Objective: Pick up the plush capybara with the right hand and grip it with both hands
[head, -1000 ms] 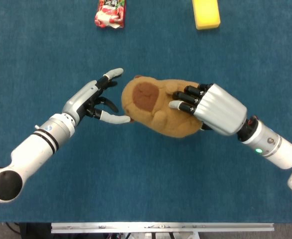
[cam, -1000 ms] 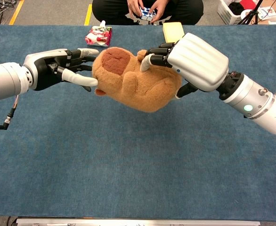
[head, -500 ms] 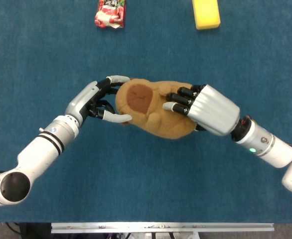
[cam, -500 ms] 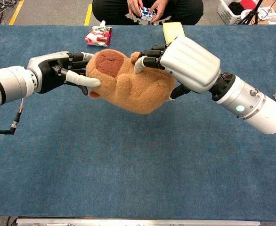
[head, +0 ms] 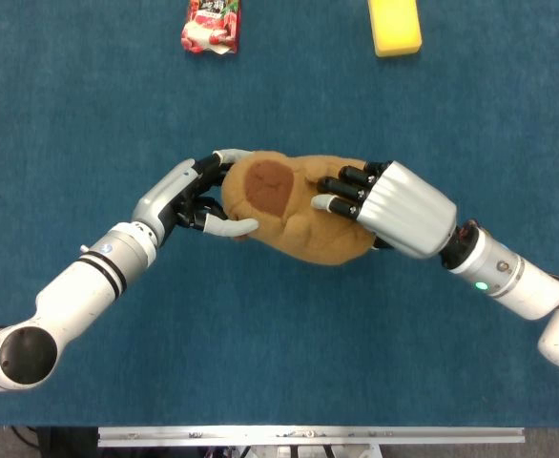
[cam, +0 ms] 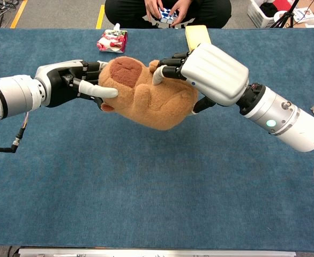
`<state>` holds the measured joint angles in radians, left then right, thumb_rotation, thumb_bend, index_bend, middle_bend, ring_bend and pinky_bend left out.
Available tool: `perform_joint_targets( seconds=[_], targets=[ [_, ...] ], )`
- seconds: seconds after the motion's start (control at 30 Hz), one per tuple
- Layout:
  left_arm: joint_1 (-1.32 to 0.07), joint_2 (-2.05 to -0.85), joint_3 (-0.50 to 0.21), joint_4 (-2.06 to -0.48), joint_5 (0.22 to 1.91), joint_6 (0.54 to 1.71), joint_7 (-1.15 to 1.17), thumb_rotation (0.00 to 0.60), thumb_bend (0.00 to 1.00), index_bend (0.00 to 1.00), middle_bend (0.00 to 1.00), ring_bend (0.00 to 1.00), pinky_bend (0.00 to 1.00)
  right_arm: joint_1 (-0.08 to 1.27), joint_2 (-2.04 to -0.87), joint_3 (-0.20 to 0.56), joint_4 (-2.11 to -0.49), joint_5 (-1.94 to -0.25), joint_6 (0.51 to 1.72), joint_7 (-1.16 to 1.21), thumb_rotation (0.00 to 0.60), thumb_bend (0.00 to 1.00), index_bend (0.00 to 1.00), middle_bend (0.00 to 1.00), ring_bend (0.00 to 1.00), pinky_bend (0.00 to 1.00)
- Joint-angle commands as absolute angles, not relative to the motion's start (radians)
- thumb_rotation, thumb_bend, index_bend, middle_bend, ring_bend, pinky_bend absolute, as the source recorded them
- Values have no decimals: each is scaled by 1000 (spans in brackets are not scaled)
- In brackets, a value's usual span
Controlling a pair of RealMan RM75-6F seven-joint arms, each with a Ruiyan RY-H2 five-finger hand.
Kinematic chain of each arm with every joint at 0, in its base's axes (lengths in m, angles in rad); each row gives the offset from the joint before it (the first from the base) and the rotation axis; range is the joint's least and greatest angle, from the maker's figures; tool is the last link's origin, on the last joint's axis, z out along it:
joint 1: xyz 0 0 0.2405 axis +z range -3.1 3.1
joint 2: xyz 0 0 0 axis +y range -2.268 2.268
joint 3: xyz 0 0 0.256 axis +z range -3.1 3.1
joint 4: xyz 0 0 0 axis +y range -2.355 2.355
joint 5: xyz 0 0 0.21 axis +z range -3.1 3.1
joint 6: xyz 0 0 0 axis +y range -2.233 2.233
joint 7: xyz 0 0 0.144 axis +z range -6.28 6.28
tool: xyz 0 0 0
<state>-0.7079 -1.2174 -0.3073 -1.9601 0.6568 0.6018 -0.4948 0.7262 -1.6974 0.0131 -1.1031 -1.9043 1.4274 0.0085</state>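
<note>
Fuzzy tan plush capybara (head: 303, 210), matt blue carpet-like table cover (head: 279, 334), smooth silver-shelled right hand (head: 394, 208)

We see the right hand (head: 394, 208) gripping the plush capybara (head: 299, 212) and the left hand closing in around its head, arms converging inward.

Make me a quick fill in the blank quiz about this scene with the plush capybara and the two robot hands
1. The plush capybara is held above the ____ table cloth.
2. The right hand grips the toy's ____ end.
3. The left hand is closing in around the toy's ____ end.
4. The block far across the table is ____.

Missing words: blue; rear; head; yellow
</note>
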Motion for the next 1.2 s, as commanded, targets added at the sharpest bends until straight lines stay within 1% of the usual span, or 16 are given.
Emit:
perform_joint_targets(
  seconds=[0.03,0.37,0.57,0.67,0.73,0.83,0.93,1.03,1.2],
  targets=[
    [-707,-1218,-311,-1959,662,595,-501,600,0,181,162,209,546,728,-1700,12,-1100,-1903,1427,9,600,0,789,704,705,808],
    [-708,-1229,-329,-1957,677,565,-532,600,0,177,147,209,545,740,-1715,13,-1077,-1898,1430,18,600,0,789,704,705,808],
    [-714,-1236,-328,-1958,676,565,-535,600,0,177,151,223,546,747,-1727,17,-1060,-1896,1439,23,600,0,789,704,705,808],
    [-715,-1244,-325,-1957,667,575,-536,600,0,189,170,239,551,749,-1731,18,-1055,-1896,1445,24,600,0,789,704,705,808],
    [-719,-1250,-320,-1958,644,594,-535,600,0,219,213,266,576,751,-1734,18,-1054,-1895,1447,24,600,0,789,704,705,808],
    [-730,-1261,-309,-1964,596,645,-519,600,0,302,302,336,655,753,-1736,18,-1051,-1893,1447,23,600,0,789,704,705,807],
    [-742,-1280,-306,-1974,532,712,-503,600,0,412,430,432,747,754,-1738,18,-1049,-1891,1448,22,600,0,789,704,705,808],
    [-755,-1291,-303,-1981,483,757,-480,600,0,471,524,499,810,756,-1741,17,-1047,-1889,1447,21,600,0,789,704,705,808],
    [-768,-1304,-303,-1991,432,798,-447,600,0,529,603,562,877,759,-1747,17,-1043,-1887,1446,17,600,0,789,704,704,808]
  ],
)
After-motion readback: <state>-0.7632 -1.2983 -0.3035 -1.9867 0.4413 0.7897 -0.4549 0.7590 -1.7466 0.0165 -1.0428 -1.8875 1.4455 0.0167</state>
